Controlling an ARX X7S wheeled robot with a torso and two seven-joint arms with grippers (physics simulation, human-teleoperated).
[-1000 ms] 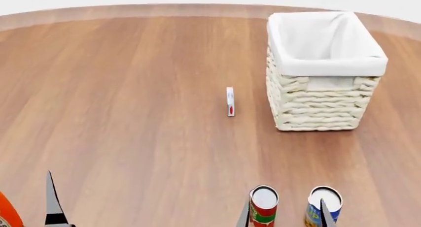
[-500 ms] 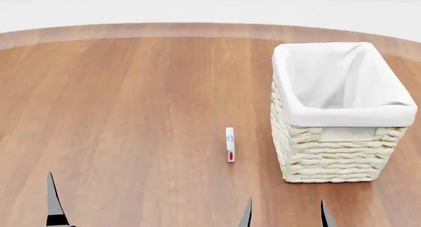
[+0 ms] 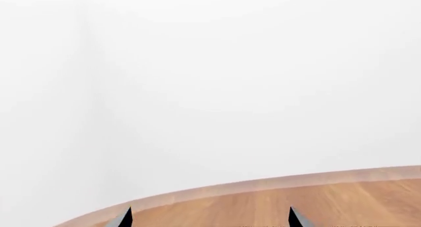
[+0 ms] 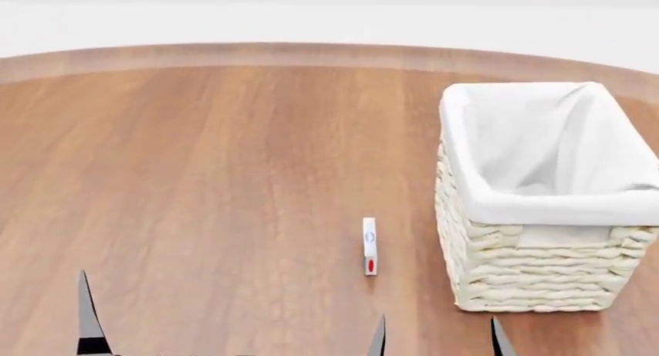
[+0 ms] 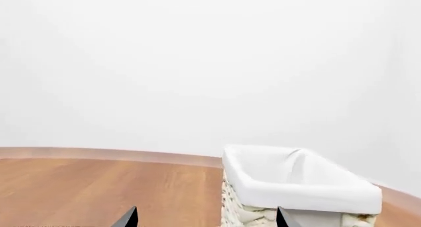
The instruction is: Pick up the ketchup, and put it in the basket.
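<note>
Ketchup out of sight, basket [image 4: 535, 255] standing just right of a small white stick [image 4: 369, 245]; both grippers, right [image 4: 437, 337] and left [image 3: 207, 217], spread and empty; best look down, find the bottle before reaching.

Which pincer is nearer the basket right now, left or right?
Right. The right pincer sits just in front of the basket, near its front-left corner. The left pincer is far across the table on the other side.
</note>
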